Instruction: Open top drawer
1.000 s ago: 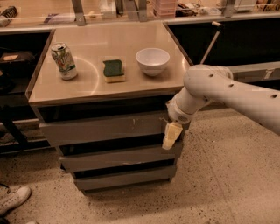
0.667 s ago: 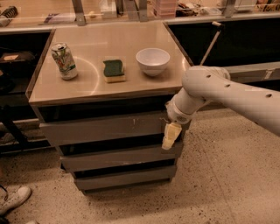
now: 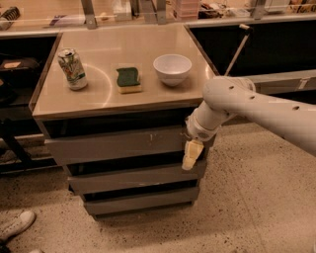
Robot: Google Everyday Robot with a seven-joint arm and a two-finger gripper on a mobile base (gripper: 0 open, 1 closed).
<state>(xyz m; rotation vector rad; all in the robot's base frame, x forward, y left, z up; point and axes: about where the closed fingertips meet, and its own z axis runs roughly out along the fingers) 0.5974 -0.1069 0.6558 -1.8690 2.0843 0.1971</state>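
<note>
Bench: you have can, sponge, bowl on top; speckled floor around | top drawer just beneath bench top | claw at its right end, grip: you cannot tell | versus earlier: drawer and claw unmoved

A speckled terrazzo floor spreads across the near and right side under warm light. The beige-topped table stands mid-scene, with a long counter above dark bays along the far side. The tool hangs at the table's near right front.
</note>
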